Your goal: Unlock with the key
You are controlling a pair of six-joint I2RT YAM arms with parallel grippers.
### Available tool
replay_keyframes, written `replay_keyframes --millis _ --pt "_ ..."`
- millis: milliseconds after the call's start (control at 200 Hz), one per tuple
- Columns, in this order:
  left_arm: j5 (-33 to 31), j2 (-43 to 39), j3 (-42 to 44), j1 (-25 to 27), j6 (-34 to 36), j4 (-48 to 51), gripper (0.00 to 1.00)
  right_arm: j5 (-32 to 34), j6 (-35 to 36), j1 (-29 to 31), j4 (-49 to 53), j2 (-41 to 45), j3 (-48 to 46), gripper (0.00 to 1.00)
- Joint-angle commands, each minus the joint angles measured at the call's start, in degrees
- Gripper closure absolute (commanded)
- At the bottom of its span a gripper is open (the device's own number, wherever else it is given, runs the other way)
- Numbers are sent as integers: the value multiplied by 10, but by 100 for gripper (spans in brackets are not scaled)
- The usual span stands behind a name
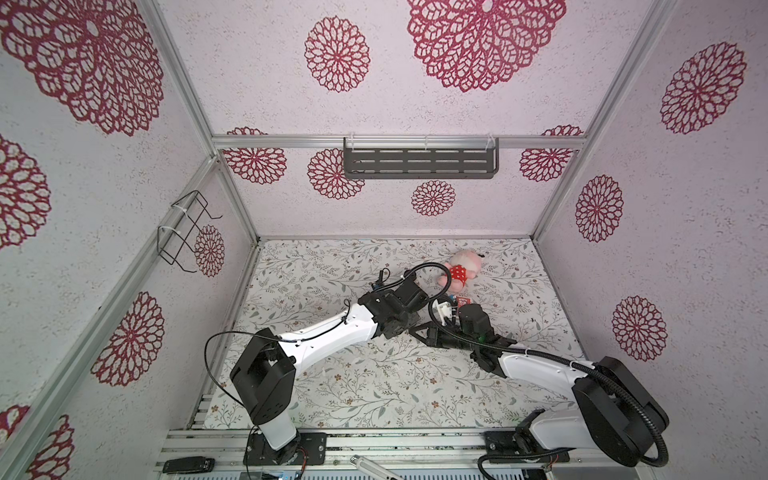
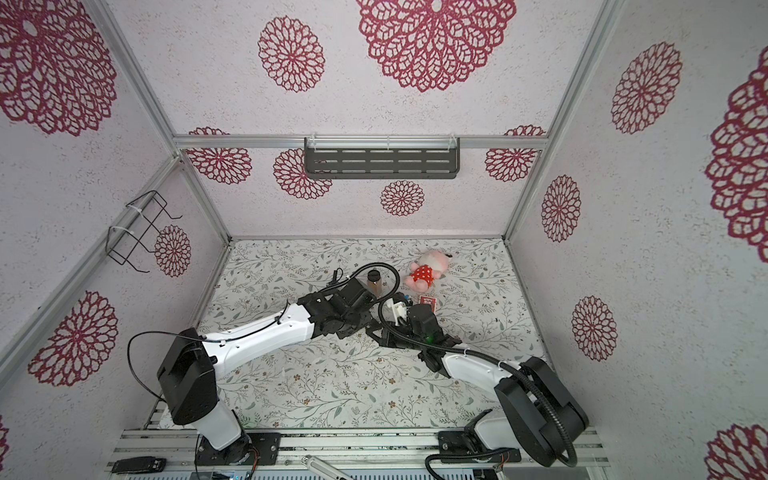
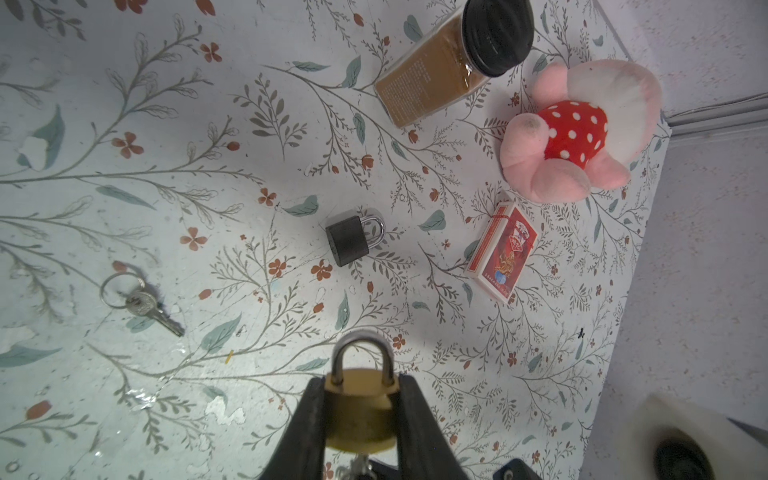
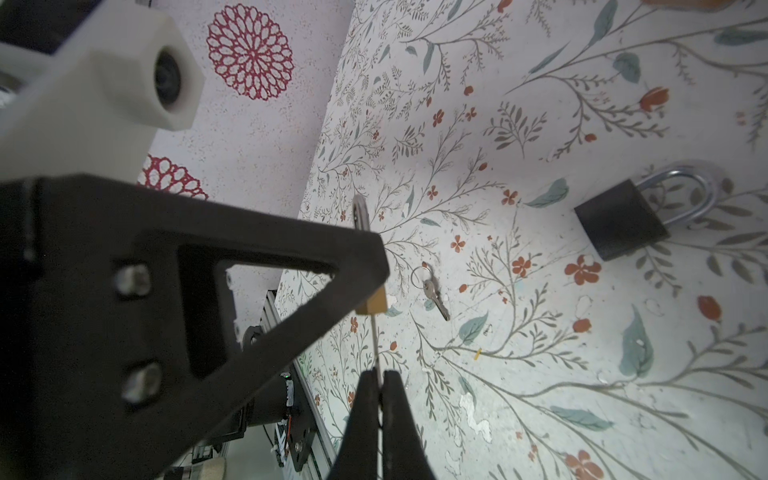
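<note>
- The left gripper [image 3: 361, 384] is standing partly open and clamping the brass padlock [image 3: 359, 411] by its sides. The shackle [image 3: 361, 353] is looking seated.
- The right gripper [image 4: 380, 376] is pinching fully shut on the key [image 4: 375, 340], which is reaching into the padlock's base. How deep it is sitting, I cannot tell.
- Both grippers are meeting near the middle of the frame in both top views, holding lock and key off the table [image 3: 249, 124].
- Risk: only the fingertips are gripping the thin key, so a twist is likely to be spinning it between the pads instead of turning the cylinder.
- Risk: if the turn is running off the keyway's line, the key is likely to be bending or levering the smooth brass body out of the left jaws.
- Risk: the wrists are working very close together, so wrist rotation is threatening contact between them.
- Risk: a half-seated or wrong key is not going to be turning at all.
- Count:
  - two padlocks, brass and black padlock [image 3: 353, 239]
  - one held key
  - one spare key ring [image 3: 137, 299], its number of keys unclear
  - one spice jar [image 3: 453, 58]
  - one plush toy [image 1: 461, 270]
  - one card box [image 3: 503, 249]
</note>
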State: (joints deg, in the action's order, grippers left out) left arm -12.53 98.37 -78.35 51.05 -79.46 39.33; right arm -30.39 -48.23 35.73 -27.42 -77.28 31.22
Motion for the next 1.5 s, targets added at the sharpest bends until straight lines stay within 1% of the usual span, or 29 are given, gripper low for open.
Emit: replay_keyframes --millis 0,100,235,370,455,565,751,911,996,1106,1216,1296,1336,1396,1426,1496 --pt "0 14 -13 13 11 32 100 -14 -18 -4 -52 13 12 100" --pt "-5 14 -13 14 9 33 100 -14 -16 -3 -44 12 15 100" --pt "5 9 -13 15 12 33 100 -10 -5 -7 -23 14 16 100" --pt "-1 7 -14 20 19 56 100 -20 3 -20 -14 18 20 100" --pt "-7 9 -13 24 22 75 100 -22 16 -27 10 21 31 100" --pt "18 6 -8 25 21 62 100 -14 27 -26 32 24 45 100" --pt "68 5 -8 32 -1 -2 100 -3 5 -17 1 27 42 100" --pt "86 11 -17 39 2 -11 100 -18 -25 -20 -47 23 37 100" --pt "86 4 -15 41 6 -9 100 -24 -29 -26 -45 21 39 100" --pt "87 -7 -12 44 7 -11 100 -9 -14 -27 -16 24 48 100" --pt "61 -13 -11 42 7 0 100 -13 -9 -25 -21 26 44 100" --pt "49 -17 -13 36 7 -4 100 -13 8 -25 -7 34 40 100" --pt "39 -19 -15 35 7 -7 100 -12 15 -25 0 38 37 95" --pt "19 -22 -20 32 4 -2 100 -11 22 -25 3 48 25 85" --pt "7 -24 -20 30 2 1 100 -12 23 -25 3 53 20 82" --pt "-4 -31 -16 23 -9 -7 100 -14 24 -24 10 63 12 80"
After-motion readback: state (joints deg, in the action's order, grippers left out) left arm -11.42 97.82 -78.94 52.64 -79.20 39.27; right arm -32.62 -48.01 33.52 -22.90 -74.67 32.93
